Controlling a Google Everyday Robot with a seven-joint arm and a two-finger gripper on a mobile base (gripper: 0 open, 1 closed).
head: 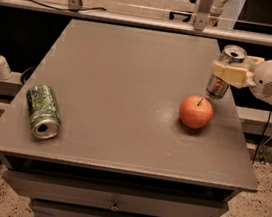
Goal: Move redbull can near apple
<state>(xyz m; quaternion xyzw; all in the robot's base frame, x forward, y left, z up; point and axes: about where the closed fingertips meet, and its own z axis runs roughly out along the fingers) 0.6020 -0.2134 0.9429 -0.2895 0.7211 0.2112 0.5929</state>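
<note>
Seemingly ready for set-down, the gripper [229, 72] clasped the redbull can [216, 86] upright just behind the apple [196, 112], near the tabletop's [130, 79] right edge, so it could stand beside the fruit

The gripper [228, 73] is over the right edge of the grey table [130, 74], its fingers clamped on the upright redbull can [216, 87]. Whether the can's base touches the tabletop cannot be told. Just in front of the gripper and slightly to its left, the apple [196, 112] rests on the top, stem up, near the can. Well away to the gripper's left, by the front left corner, a green patterned can [43, 111] lies on its side, its opened end facing the front edge.
</note>
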